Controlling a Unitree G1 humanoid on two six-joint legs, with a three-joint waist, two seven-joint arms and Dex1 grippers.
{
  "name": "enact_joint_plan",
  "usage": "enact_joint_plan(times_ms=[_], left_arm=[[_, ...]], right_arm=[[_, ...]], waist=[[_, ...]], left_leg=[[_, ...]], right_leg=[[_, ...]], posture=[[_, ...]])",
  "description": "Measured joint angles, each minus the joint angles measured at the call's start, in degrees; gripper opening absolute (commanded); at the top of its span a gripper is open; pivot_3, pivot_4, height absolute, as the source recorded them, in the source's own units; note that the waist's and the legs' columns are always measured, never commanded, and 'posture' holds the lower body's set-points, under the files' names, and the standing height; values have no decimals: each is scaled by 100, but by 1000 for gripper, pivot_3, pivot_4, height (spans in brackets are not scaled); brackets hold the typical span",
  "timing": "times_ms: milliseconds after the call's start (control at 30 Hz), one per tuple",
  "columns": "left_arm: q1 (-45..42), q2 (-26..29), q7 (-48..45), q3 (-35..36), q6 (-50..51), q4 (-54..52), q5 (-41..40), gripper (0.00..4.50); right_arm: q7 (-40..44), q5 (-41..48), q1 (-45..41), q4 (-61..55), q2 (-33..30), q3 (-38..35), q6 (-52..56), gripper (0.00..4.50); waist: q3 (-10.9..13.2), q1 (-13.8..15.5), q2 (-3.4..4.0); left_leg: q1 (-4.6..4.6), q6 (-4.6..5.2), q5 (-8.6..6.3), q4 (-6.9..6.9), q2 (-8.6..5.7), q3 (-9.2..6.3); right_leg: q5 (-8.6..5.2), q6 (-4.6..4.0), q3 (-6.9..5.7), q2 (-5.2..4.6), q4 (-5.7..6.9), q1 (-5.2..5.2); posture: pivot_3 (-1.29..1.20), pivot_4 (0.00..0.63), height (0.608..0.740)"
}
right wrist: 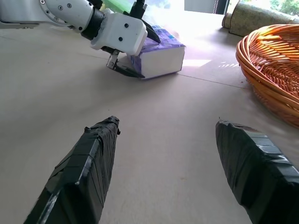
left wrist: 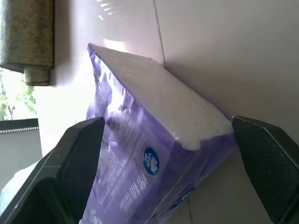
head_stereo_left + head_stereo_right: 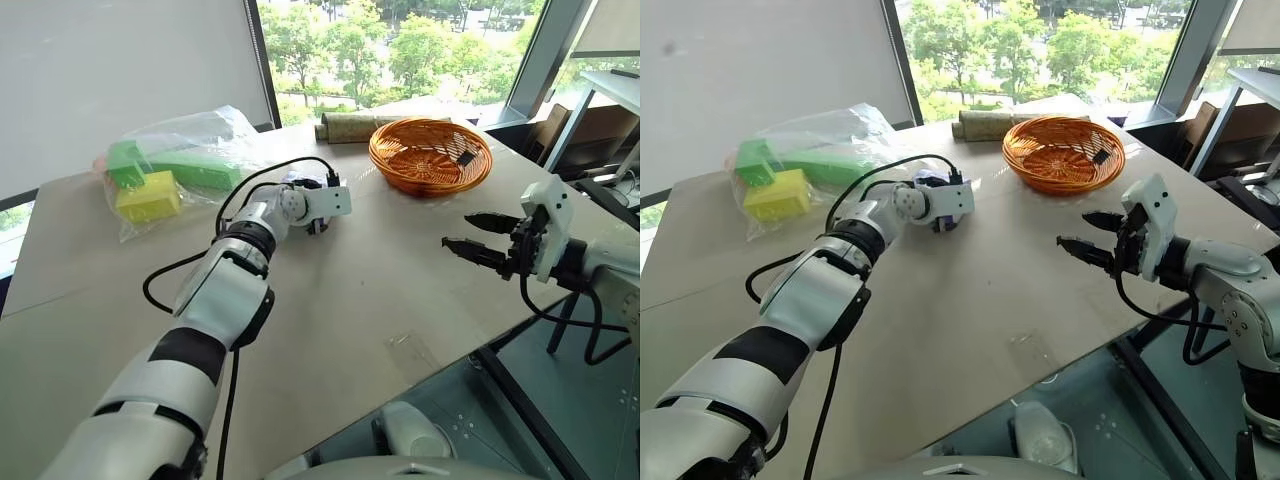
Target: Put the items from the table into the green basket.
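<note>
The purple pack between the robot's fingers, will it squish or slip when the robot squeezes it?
The purple pack is probably soft: its shiny wrap looks crinkled, so it may dent a bit. That glossy film could be slippery for the left gripper, whose fingers stand open on either side of it. It lies flat on the table, so it shouldn't roll.

Round orange wicker basket (image 3: pixel 430 155), far side of tabletop, with a small dark item (image 3: pixel 465 158) inside. Rolled patterned mat (image 3: pixel 348 126) just behind it. Clear plastic bag (image 3: pixel 180 165) holding green and yellow blocks (image 3: pixel 150 196).
</note>
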Motion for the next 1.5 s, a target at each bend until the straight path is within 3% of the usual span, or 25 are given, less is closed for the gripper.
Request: enact_joint_plan(times_ms=[167, 267, 467, 600, 933, 1033, 1200, 1300, 1433, 1500], left_arm=[[105, -153, 158, 331, 588, 30, -274, 4500], [126, -255, 151, 552, 756, 19, -462, 3681], [177, -313, 212, 805, 909, -32, -662, 1004], [189, -317, 319, 818, 903, -32, -673, 254], [80, -265, 413, 1215, 703, -62, -1013, 244], [-87, 53, 166, 1327, 697, -639, -1198, 244], [381, 1362, -301, 1519, 1374, -2815, -1279, 244], [1511, 2531, -589, 1876, 2463, -4811, -1149, 244], [2449, 3647, -682, 2511, 3381, -5990, -1045, 244], [2970, 4415, -646, 3219, 3622, -6162, -1057, 244]], right_arm=[[10, 1, -129, 2, 0, 75, -54, 3569], [16, 0, -186, 33, 1, 92, -83, 3634], [17, -7, -220, 48, -2, 204, -83, 3634], [9, -1, -219, 47, -2, 242, -81, 3634], [4, 2, -236, 48, 2, 285, -77, 3634], [-11, -70, -378, 67, 118, 373, -218, 3634], [14, -98, -753, 277, 305, 547, -241, 3634], [134, -10, -1245, 537, 608, 741, -231, 3634], [293, 113, -1736, 793, 1007, 1001, -206, 3634], [422, 309, -2023, 1005, 1359, 1071, -188, 3634]], waist=[[0, 24, 0], [-3, 54, 3], [-7, 77, 6], [-7, 73, 6], [-3, 116, 2], [1, 119, 2], [9, 72, 22], [11, 83, 33], [10, 413, 23], [10, 628, 20]], left_leg=[[-1, 0, 0, 1, -5, -1], [3, 0, 0, 1, -5, -1], [19, 0, 0, 4, -5, -7], [19, 0, 0, 5, -5, -7], [9, 0, 0, 5, -8, -15], [5, 0, 0, 4, -8, -15], [24, -2, 0, -10, -5, -21], [23, -4, 1, -9, -7, -35], [5, -7, 3, 2, -13, -49], [-5, -7, 3, 2, -15, -51]], right_leg=[[1, 1, -1, -5, -1, 0], [1, 1, -1, -6, -1, 4], [1, 2, -7, -7, -2, 28], [2, 3, -7, -7, -1, 28], [2, 3, -16, -13, -6, 25], [2, 3, -14, -14, -5, 17], [3, 1, 14, -1, 7, 15], [4, -2, 32, 8, 27, -6], [4, -2, 21, 6, 39, -22], [4, -2, 23, 4, 44, -33]], posture=[[-350, 0, 740], [-350, 0, 740], [-348, 0, 740], [-342, 0, 740], [-301, 0, 740], [-275, 0, 740], [-196, 0, 740], [-118, 0, 740], [-38, 0, 740], [-10, 0, 740]])
